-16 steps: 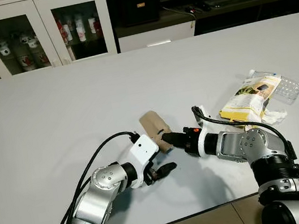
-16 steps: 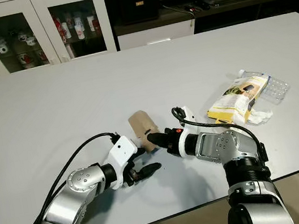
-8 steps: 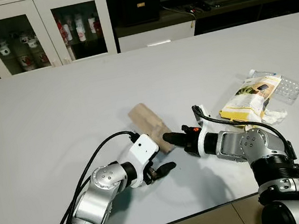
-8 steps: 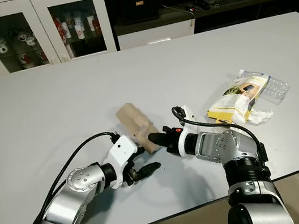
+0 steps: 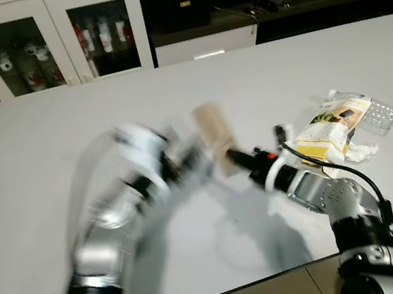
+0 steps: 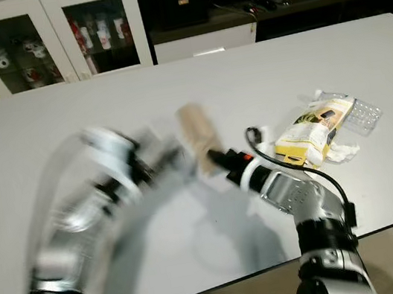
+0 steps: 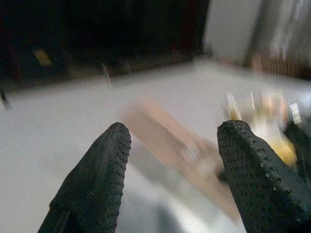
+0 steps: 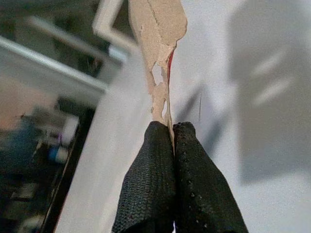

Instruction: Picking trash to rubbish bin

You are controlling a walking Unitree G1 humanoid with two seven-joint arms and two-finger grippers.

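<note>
The right pincer (image 5: 233, 158) is pinching the lower edge of a flattened brown cardboard piece (image 5: 213, 135), its two fingers pressed tight on the torn rim in the right wrist view, and the cardboard stands lifted off the white desk (image 5: 64, 124), tilted up toward the far side. So the step in hand looks like the pick-up of this piece of trash, with the carry to a bin yet to come. The left pincer (image 7: 170, 160) is spread wide, holding nothing, with the cardboard beyond its gap; the left arm is heavily smeared in the head views, so its exact pose is hard to judge. The next move probably calls for keeping the thin edge grip firm while turning away from the desk to find the bin, since a pinch on a torn rim could slip or tear. To the right lies more trash: a yellow snack wrapper (image 5: 327, 127) with clear plastic packaging (image 5: 377, 114) and crumpled white tissue (image 5: 360, 152) touching it, near the right elbow. A white glass-door cabinet (image 5: 50, 36) stands beyond the desk.
</note>
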